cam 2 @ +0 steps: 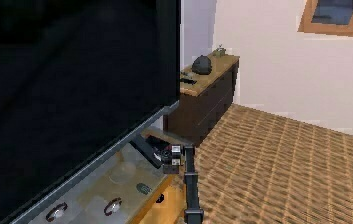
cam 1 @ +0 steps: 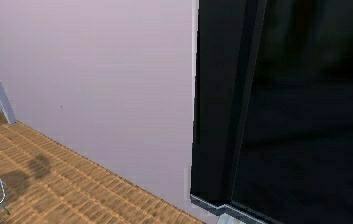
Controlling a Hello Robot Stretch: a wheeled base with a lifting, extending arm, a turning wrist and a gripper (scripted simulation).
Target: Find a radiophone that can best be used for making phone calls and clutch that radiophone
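Observation:
In the arm side view the arm (cam 2: 191, 195) rises from the bottom edge. My gripper (cam 2: 147, 150) reaches left of the two white squares, against the lower edge of a big black screen (cam 2: 74, 90). The screen's stand lies right behind the gripper, so I cannot tell whether it holds anything. Farther out, a dark sideboard (cam 2: 212, 100) carries a small flat dark thing (cam 2: 187, 77), a dark rounded lump (cam 2: 201, 65) and a small pale item (cam 2: 221, 50). None of these has a shape I can name as a radiophone.
The screen stands on a wooden unit with drawer handles (cam 2: 112, 207) and a small dark bit (cam 2: 142, 187) on top. Wood floor (cam 2: 284, 160) spreads to the right under a window (cam 2: 336, 15). In the forward view a pinkish wall (cam 1: 94, 80) meets the black screen (cam 1: 284, 110).

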